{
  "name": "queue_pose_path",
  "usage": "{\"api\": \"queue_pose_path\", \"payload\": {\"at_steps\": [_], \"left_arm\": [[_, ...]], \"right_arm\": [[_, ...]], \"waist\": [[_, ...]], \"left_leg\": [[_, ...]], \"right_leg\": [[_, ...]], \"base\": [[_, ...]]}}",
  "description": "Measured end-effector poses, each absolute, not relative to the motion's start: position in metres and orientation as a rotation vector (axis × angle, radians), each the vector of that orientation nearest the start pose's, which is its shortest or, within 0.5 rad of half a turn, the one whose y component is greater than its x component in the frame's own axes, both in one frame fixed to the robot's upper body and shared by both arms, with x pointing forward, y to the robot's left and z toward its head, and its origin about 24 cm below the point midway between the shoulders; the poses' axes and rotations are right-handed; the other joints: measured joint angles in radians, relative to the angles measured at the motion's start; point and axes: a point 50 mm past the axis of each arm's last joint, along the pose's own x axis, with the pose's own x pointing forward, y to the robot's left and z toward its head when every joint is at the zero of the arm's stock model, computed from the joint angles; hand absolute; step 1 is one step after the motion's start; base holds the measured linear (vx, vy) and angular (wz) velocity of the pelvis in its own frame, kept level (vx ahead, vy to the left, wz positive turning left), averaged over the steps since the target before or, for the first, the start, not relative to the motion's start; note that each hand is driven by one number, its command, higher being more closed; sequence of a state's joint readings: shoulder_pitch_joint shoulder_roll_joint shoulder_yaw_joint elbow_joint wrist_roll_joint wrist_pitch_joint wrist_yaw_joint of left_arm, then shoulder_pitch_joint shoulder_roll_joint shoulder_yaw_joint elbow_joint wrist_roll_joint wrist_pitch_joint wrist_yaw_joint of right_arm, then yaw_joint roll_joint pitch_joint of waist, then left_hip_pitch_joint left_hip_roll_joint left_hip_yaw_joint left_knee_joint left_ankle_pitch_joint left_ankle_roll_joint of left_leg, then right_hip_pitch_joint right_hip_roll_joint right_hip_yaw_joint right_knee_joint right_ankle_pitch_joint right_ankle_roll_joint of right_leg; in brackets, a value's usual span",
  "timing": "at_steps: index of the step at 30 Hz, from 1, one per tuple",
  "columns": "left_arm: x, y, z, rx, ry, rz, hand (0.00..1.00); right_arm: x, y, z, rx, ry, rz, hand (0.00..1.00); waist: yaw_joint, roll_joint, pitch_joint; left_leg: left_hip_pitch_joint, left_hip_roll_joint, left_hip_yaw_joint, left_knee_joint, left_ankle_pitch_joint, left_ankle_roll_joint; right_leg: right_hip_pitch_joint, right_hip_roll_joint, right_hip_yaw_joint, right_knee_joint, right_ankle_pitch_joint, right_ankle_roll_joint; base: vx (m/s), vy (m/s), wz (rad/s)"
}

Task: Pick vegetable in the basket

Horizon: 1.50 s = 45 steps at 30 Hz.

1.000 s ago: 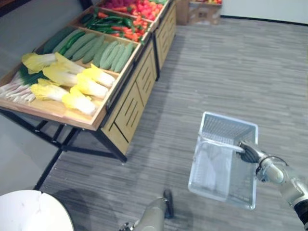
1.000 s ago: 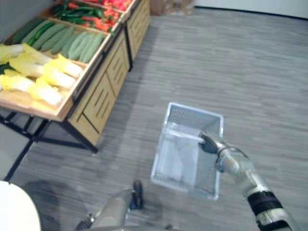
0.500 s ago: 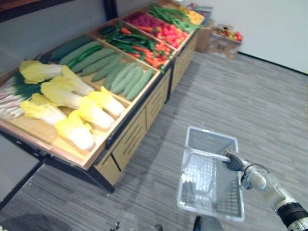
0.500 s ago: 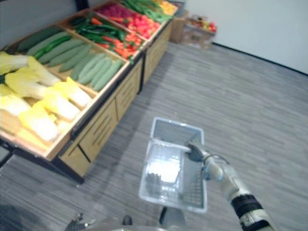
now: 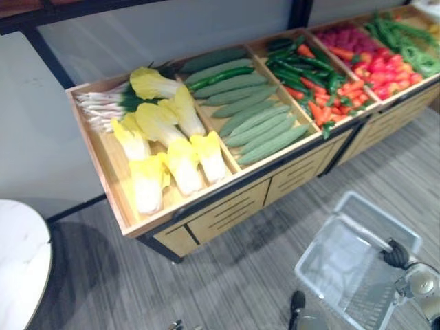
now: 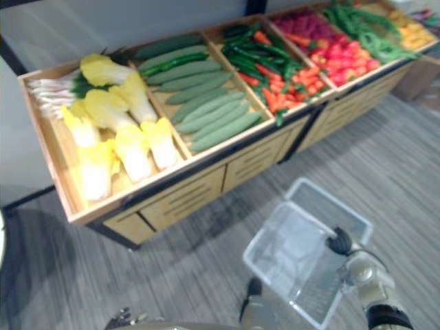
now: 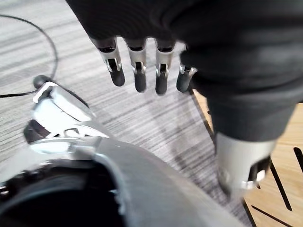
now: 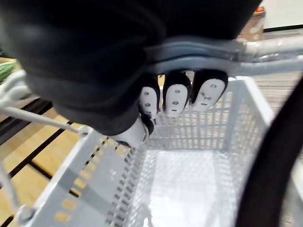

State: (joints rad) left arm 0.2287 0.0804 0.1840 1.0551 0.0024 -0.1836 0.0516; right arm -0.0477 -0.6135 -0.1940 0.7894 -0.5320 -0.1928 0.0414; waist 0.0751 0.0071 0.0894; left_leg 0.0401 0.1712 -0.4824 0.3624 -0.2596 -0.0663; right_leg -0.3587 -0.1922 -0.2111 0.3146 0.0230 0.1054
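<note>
Your right robot hand (image 5: pixel 395 254) is clenched on the basket (image 5: pixel 323 232) handle; basket's empty. The left robot hand (image 7: pixel 139 75) hangs released, low. Target cucumbers (image 5: pixel 265 127) lie on the bench (image 5: pixel 227 213) ahead-left, long axes slanting away to the right; left's nearer.

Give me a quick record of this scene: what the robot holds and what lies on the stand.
right hand: curled round the handle of the basket
basket contents: nothing inside
left hand: fingers straight, holding nothing
stand: wooden, split into compartments
produce: spring onions, cabbages, cucumbers, green and red peppers
</note>
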Motion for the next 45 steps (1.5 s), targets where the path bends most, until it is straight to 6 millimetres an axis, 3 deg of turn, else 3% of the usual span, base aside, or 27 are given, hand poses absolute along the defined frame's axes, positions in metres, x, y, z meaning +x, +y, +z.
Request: {"api": "queue_pose_path", "payload": {"at_steps": [2, 3, 5, 6, 8, 9, 10, 11, 13, 16, 18, 22, 24, 25, 26, 27, 28, 29, 31, 32, 35, 37, 40, 42, 45], "left_arm": [[0.041, 0.214, -0.163, -0.023, 1.089, 0.381, 0.00], [0.040, 0.214, -0.163, -0.036, 1.093, 0.397, 0.00], [0.038, 0.217, -0.163, -0.042, 1.100, 0.413, 0.00], [0.039, 0.218, -0.163, -0.042, 1.094, 0.420, 0.00], [0.047, 0.222, -0.159, -0.035, 1.052, 0.428, 0.00], [0.049, 0.221, -0.159, -0.032, 1.046, 0.422, 0.00], [0.049, 0.218, -0.159, -0.035, 1.049, 0.414, 0.00], [0.046, 0.213, -0.161, -0.044, 1.059, 0.410, 0.00], [0.055, 0.223, -0.158, -0.002, 1.037, 0.400, 0.00], [0.062, 0.222, -0.157, 0.031, 1.026, 0.366, 0.00], [0.063, 0.224, -0.156, 0.066, 1.028, 0.344, 0.00], [0.060, 0.221, -0.159, 0.082, 1.053, 0.315, 0.00], [0.058, 0.225, -0.159, 0.092, 1.059, 0.319, 0.00], [0.056, 0.226, -0.159, 0.095, 1.065, 0.322, 0.00], [0.055, 0.228, -0.158, 0.100, 1.068, 0.329, 0.00], [0.056, 0.230, -0.158, 0.106, 1.064, 0.335, 0.00], [0.060, 0.235, -0.155, 0.122, 1.044, 0.350, 0.00], [0.064, 0.243, -0.151, 0.139, 1.016, 0.377, 0.00], [0.071, 0.252, -0.146, 0.145, 0.983, 0.418, 0.00], [0.075, 0.260, -0.143, 0.149, 0.963, 0.459, 0.00], [0.093, 0.265, -0.134, 0.103, 0.870, 0.570, 0.00], [0.097, 0.267, -0.129, 0.078, 0.822, 0.630, 0.00], [0.104, 0.264, -0.118, -0.007, 0.714, 0.753, 0.00], [0.111, 0.263, -0.101, -0.023, 0.598, 0.826, 0.00], [0.132, 0.262, -0.076, -0.001, 0.447, 0.837, 0.00]], "right_arm": [[0.187, -0.380, -0.019, -0.938, 0.653, -0.216, 1.00], [0.182, -0.384, -0.020, -0.928, 0.671, -0.239, 1.00], [0.170, -0.392, -0.022, -0.889, 0.700, -0.318, 1.00], [0.167, -0.394, -0.023, -0.877, 0.711, -0.333, 1.00], [0.154, -0.400, -0.030, -0.822, 0.747, -0.404, 1.00], [0.152, -0.402, -0.030, -0.812, 0.754, -0.422, 1.00], [0.150, -0.405, -0.030, -0.790, 0.757, -0.449, 1.00], [0.153, -0.405, -0.030, -0.769, 0.748, -0.464, 1.00], [0.163, -0.390, -0.039, -0.703, 0.721, -0.446, 1.00], [0.177, -0.382, -0.039, -0.680, 0.690, -0.434, 1.00], [0.186, -0.368, -0.048, -0.655, 0.697, -0.388, 1.00], [0.185, -0.346, -0.064, -0.594, 0.711, -0.352, 1.00], [0.178, -0.347, -0.069, -0.591, 0.738, -0.354, 1.00], [0.174, -0.348, -0.071, -0.575, 0.752, -0.372, 1.00], [0.168, -0.349, -0.076, -0.545, 0.782, -0.403, 1.00], [0.165, -0.349, -0.077, -0.519, 0.787, -0.429, 1.00], [0.159, -0.349, -0.081, -0.481, 0.801, -0.459, 1.00], [0.153, -0.345, -0.087, -0.441, 0.819, -0.475, 1.00], [0.148, -0.336, -0.096, -0.398, 0.837, -0.479, 1.00], [0.141, -0.331, -0.101, -0.365, 0.855, -0.500, 1.00], [0.110, -0.330, -0.116, -0.254, 0.941, -0.594, 1.00], [0.103, -0.325, -0.121, -0.213, 0.969, -0.618, 1.00], [0.094, -0.328, -0.122, -0.169, 0.980, -0.672, 1.00], [0.084, -0.325, -0.126, -0.139, 0.998, -0.702, 1.00], [0.070, -0.319, -0.130, -0.131, 1.010, -0.726, 1.00]], "waist": [[-0.022, -0.004, 0.002], [-0.026, -0.007, 0.003], [-0.047, -0.016, 0.006], [-0.046, -0.022, 0.009], [-0.048, -0.037, 0.017], [-0.050, -0.033, 0.015], [-0.044, -0.016, 0.017], [-0.045, 0.001, 0.017], [-0.046, -0.040, 0.021], [-0.043, -0.035, 0.033], [-0.035, -0.030, 0.037], [-0.026, -0.034, 0.042], [-0.021, -0.054, 0.050], [-0.027, -0.054, 0.051], [-0.036, -0.049, 0.052], [-0.037, -0.048, 0.053], [-0.036, -0.039, 0.052], [-0.031, -0.039, 0.055], [-0.032, -0.068, 0.057], [-0.036, -0.079, 0.057], [-0.043, -0.086, 0.054], [-0.040, -0.088, 0.053], [-0.028, -0.053, 0.049], [-0.021, -0.038, 0.042], [-0.015, -0.038, 0.032]], "left_leg": [[-0.066, -0.006, 0.043, 0.056, 0.157, -0.020], [-0.086, 0.000, 0.082, 0.081, 0.187, -0.032], [-0.191, 0.044, 0.318, 0.173, 0.112, -0.045], [-0.216, 0.049, 0.379, 0.172, 0.094, -0.044], [-0.309, 0.028, 0.569, 0.073, 0.066, -0.038], [-0.321, 0.013, 0.600, 0.017, 0.087, -0.032], [-0.333, 0.007, 0.646, -0.069, 0.179, -0.022], [-0.338, 0.007, 0.706, -0.125, 0.208, 0.008], [-0.332, -0.064, 0.709, -0.221, 0.260, 0.026], [-0.323, -0.104, 0.693, -0.249, 0.281, 0.044], [-0.291, -0.110, 0.692, -0.251, 0.280, 0.043], [-0.231, -0.113, 0.698, -0.305, 0.272, 0.024], [-0.200, -0.150, 0.714, -0.314, 0.246, 0.036], [-0.183, -0.152, 0.712, -0.325, 0.235, 0.039], [-0.162, -0.140, 0.709, -0.338, 0.236, 0.040], [-0.152, -0.133, 0.710, -0.346, 0.236, 0.039], [-0.131, -0.110, 0.711, -0.355, 0.236, 0.039], [-0.122, -0.094, 0.708, -0.364, 0.236, 0.039], [-0.123, -0.089, 0.688, -0.365, 0.237, 0.040], [-0.125, -0.086, 0.677, -0.364, 0.239, 0.038], [-0.123, -0.107, 0.629, -0.361, 0.257, 0.049], [-0.128, -0.109, 0.617, -0.361, 0.259, 0.046], [-0.152, -0.088, 0.603, -0.365, 0.275, 0.022], [-0.140, -0.055, 0.602, -0.378, 0.294, -0.004], [-0.112, -0.024, 0.600, -0.404, 0.313, -0.016]], "right_leg": [[0.062, -0.028, -0.078, -0.029, -0.015, -0.023], [0.089, -0.034, -0.099, -0.053, -0.017, -0.027], [0.196, -0.048, -0.187, -0.146, -0.018, -0.028], [0.215, -0.055, -0.207, -0.162, -0.018, -0.028], [0.276, -0.096, -0.296, -0.203, -0.007, -0.011], [0.283, -0.101, -0.317, -0.211, -0.005, -0.007], [0.297, -0.096, -0.341, -0.222, 0.002, 0.006], [0.312, -0.077, -0.355, -0.248, 0.005, 0.037], [0.315, -0.109, -0.355, -0.305, 0.009, 0.045], [0.338, -0.118, -0.341, -0.326, 0.009, 0.046], [0.366, -0.117, -0.325, -0.334, 0.024, 0.068], [0.365, -0.122, -0.321, -0.295, 0.006, 0.064], [0.329, -0.182, -0.292, -0.211, -0.059, 0.016], [0.324, -0.189, -0.279, -0.155, -0.073, -0.034], [0.290, -0.197, -0.258, -0.057, -0.054, -0.105], [0.274, -0.193, -0.235, -0.030, -0.022, -0.125], [0.261, -0.169, -0.208, -0.015, 0.047, -0.116], [0.256, -0.145, -0.186, -0.025, 0.077, -0.095], [0.266, -0.120, -0.163, -0.064, 0.068, -0.082], [0.279, -0.099, -0.127, -0.104, 0.041, -0.043], [0.340, -0.074, -0.107, -0.183, 0.009, 0.004], [0.374, -0.057, -0.116, -0.244, 0.001, 0.017], [0.389, -0.025, -0.145, -0.291, -0.010, 0.033], [0.401, 0.012, -0.162, -0.287, -0.012, 0.029], [0.424, 0.035, -0.184, -0.267, -0.039, 0.002]], "base": [[0.38, -0.361, 1.02], [0.37, -0.295, 1.06], [0.32, -0.197, 1.05], [0.19, -0.055, 1.12], [0.07, 0.096, 1.17], [0.04, 0.185, 0.89], [0.04, 0.193, 0.60], [0.06, 0.255, 0.59], [0.05, 0.237, 0.54], [0.04, 0.117, 0.31], [0.01, 0.018, 0.02], [-0.04, -0.023, -0.23], [0.01, 0.069, -0.28], [0.01, 0.050, -0.21], [0.01, 0.052, -0.17], [0.00, 0.071, -0.19], [0.08, 0.105, -0.28], [0.09, 0.083, -0.24], [0.12, 0.018, -0.04], [0.16, -0.018, 0.13], [0.16, -0.064, 0.51], [0.14, -0.122, 0.20], [0.11, -0.196, 0.09], [0.10, -0.182, 0.06], [0.07, -0.110, 0.20]]}}
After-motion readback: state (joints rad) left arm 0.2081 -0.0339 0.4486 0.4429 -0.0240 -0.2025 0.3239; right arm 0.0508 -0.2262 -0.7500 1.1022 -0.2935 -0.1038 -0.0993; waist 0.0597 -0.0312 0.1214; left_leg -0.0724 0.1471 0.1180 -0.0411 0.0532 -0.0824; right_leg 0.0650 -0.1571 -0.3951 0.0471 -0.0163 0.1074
